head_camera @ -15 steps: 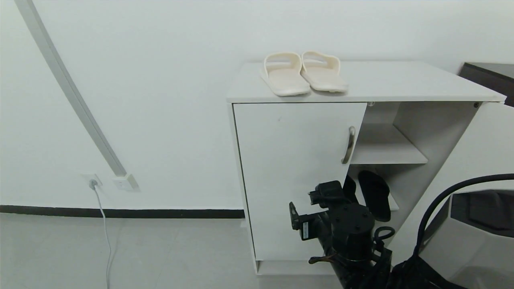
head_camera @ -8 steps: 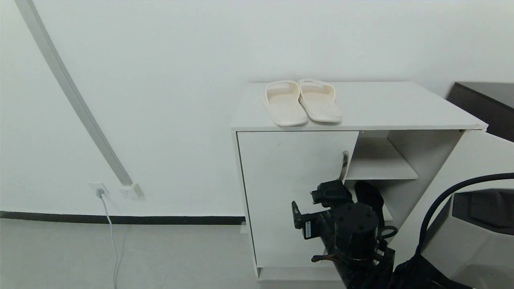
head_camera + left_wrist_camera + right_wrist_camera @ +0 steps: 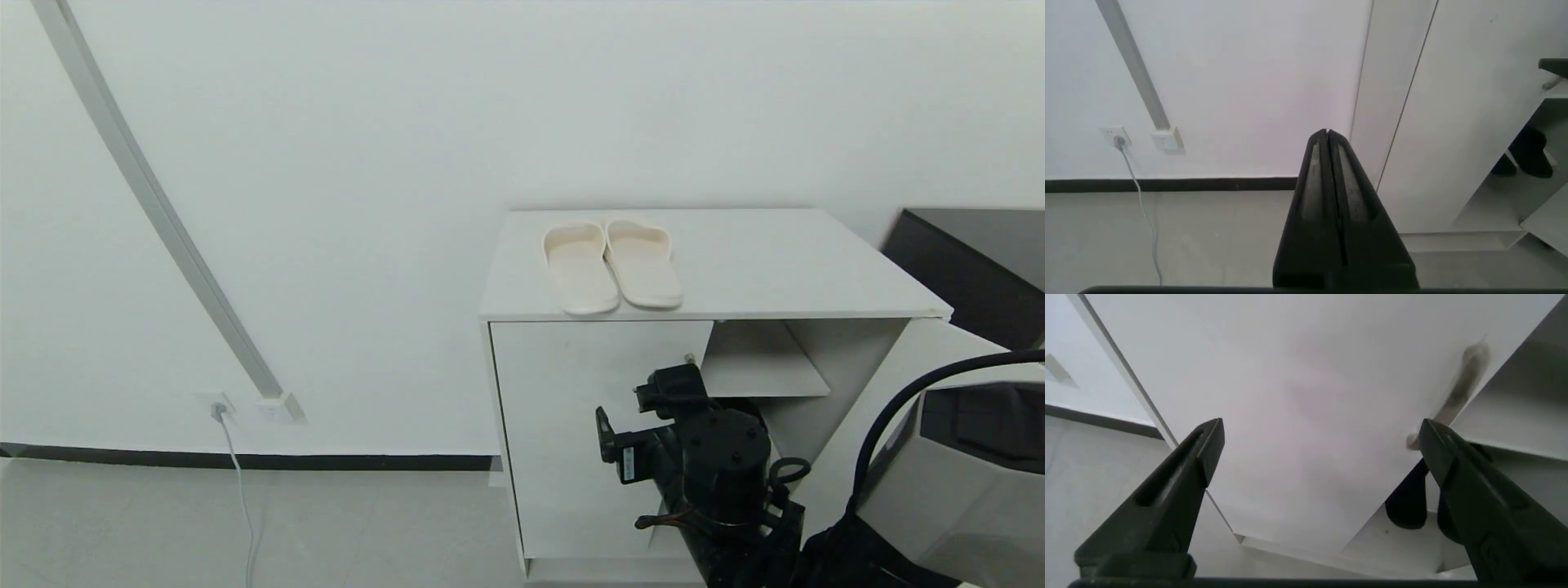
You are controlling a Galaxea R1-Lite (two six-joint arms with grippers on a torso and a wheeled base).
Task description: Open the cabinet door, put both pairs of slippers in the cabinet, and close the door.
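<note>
Only our body has risen (nothing else moved), so with black slippers [image 3: 1534,153] inside the cabinet [image 3: 759,261], cream slippers [image 3: 612,265] on its top seem next; left jaws pressed together empty, right jaws wide.

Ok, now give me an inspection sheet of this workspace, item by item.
Surface: white cabinet top, holding the cream slippers.
Job's things: cream slippers side by side on top; black slippers inside the cabinet; right door open, left door shut.
Clutter: nothing seen.
Grippers: left gripper shut, empty; right gripper open, facing the left door.
Cables: white cord from wall socket to floor.
Surroundings: white wall, grey conduit, dark furniture at right.
</note>
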